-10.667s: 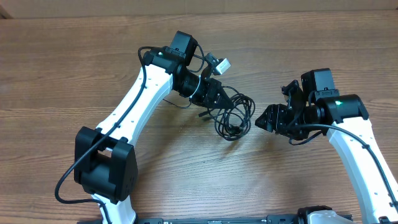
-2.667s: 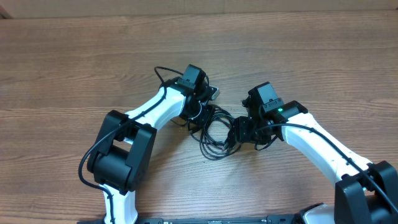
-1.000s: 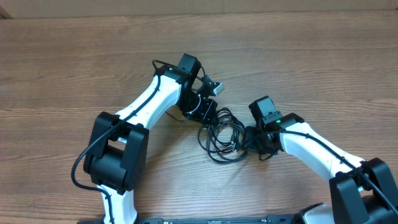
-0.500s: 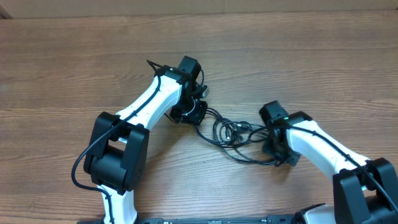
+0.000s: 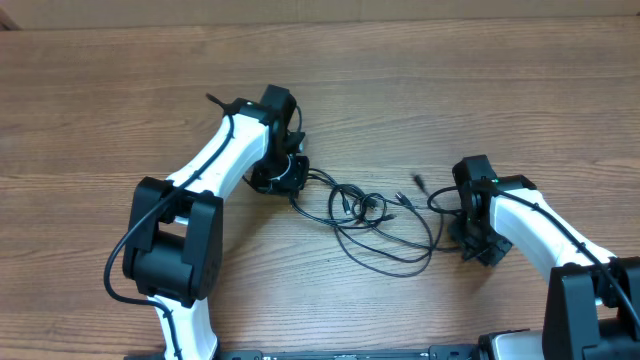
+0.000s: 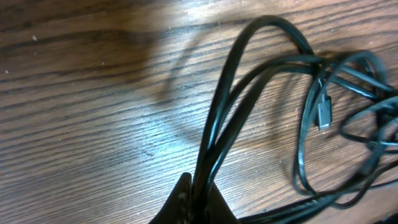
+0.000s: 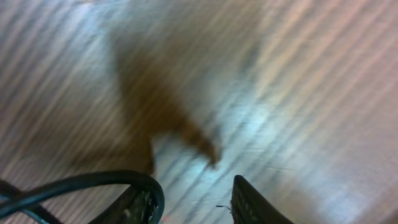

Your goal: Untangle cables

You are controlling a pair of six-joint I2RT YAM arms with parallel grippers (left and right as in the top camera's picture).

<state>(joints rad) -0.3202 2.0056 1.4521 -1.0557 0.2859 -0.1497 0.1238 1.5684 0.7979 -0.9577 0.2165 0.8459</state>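
Note:
The thin black cables (image 5: 372,215) lie stretched in loose loops across the wood between my two arms, with a small knot (image 5: 358,204) in the middle and a free plug end (image 5: 418,182) near the right arm. My left gripper (image 5: 286,176) is shut on a bundle of cable strands; the left wrist view shows the strands (image 6: 231,118) running out from the closed gripper (image 6: 200,198), with a silver plug (image 6: 324,116) lying to the right. My right gripper (image 5: 476,243) is open. In the blurred right wrist view, one cable loop (image 7: 93,181) curves over the left finger (image 7: 135,207) of the gripper (image 7: 189,205).
The wooden table (image 5: 120,100) stretches all round. The thicker arm wiring (image 5: 228,108) runs along the left arm. Both arm bases stand at the front edge.
My left gripper has pulled its cable strands down and to the left. My right gripper has moved to the right. The tight tangle has spread out into longer, looser loops.

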